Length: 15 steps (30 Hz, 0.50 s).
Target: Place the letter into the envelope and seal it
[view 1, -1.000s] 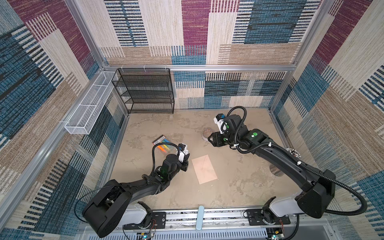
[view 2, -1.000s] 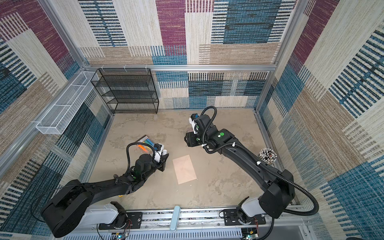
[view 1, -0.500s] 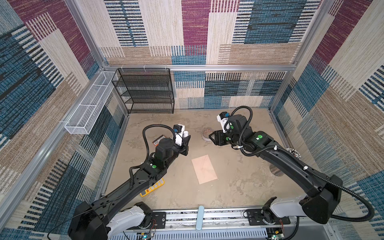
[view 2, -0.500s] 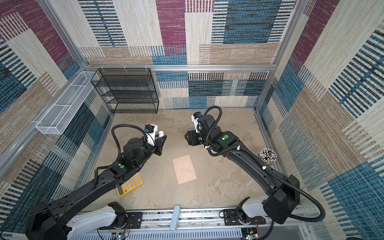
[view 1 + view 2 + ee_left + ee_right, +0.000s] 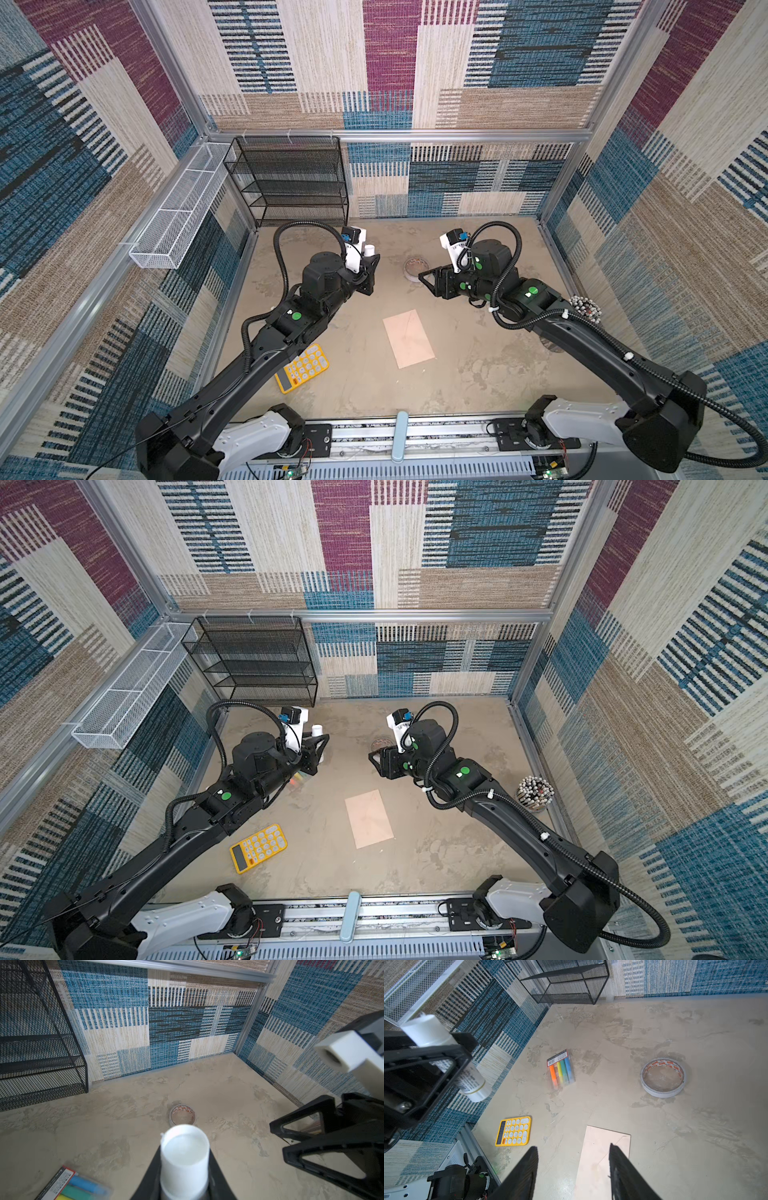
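The peach envelope (image 5: 409, 338) (image 5: 369, 818) lies flat in the middle of the table, and a diagonal flap line shows on its face (image 5: 602, 1157). The letter is out of view. My left gripper (image 5: 370, 270) (image 5: 318, 750) hangs above the table's back left, shut on a white glue tube (image 5: 184, 1157) (image 5: 473, 1084) that sticks out past the jaws. My right gripper (image 5: 428, 282) (image 5: 376, 762) (image 5: 573, 1146) hovers open and empty, facing the left one, above the table behind the envelope.
A tape roll (image 5: 414, 268) (image 5: 662, 1077) lies between the grippers. A yellow calculator (image 5: 302, 368) (image 5: 513, 1131) sits front left, and a marker pack (image 5: 561, 1070) lies under the left gripper. A pen cup (image 5: 536, 791) stands right, and a black shelf (image 5: 291, 183) stands back left.
The left arm has risen from low beside the envelope and swung toward the back, carrying the white tube. The calculator now shows. The right gripper shifted slightly.
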Tool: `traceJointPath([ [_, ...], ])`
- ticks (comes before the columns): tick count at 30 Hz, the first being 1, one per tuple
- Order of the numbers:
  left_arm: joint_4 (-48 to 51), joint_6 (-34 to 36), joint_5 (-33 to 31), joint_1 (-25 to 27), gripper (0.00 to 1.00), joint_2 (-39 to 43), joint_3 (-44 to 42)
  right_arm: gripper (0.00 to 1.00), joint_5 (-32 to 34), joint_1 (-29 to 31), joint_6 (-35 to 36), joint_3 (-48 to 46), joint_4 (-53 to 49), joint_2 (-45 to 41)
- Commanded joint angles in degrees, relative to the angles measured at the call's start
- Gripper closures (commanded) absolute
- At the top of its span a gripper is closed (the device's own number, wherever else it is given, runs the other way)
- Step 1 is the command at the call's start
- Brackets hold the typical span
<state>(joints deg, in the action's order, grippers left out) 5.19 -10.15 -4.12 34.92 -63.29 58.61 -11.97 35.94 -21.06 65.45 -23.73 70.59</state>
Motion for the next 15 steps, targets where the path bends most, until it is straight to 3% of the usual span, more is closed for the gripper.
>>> traceJointPath([
  [1, 2.13, -2.57, 0.08, -0.33, 0.96, -0.46, 0.89, 0.42, -0.23, 0.0, 0.54, -0.29, 2.81, 0.13],
  [15, 16.95, -6.42, -1.33, -2.13, 0.93, -6.18, 3.13, 0.41, 2.28, -0.1, 1.44, -0.79, 2.71, 1.39],
])
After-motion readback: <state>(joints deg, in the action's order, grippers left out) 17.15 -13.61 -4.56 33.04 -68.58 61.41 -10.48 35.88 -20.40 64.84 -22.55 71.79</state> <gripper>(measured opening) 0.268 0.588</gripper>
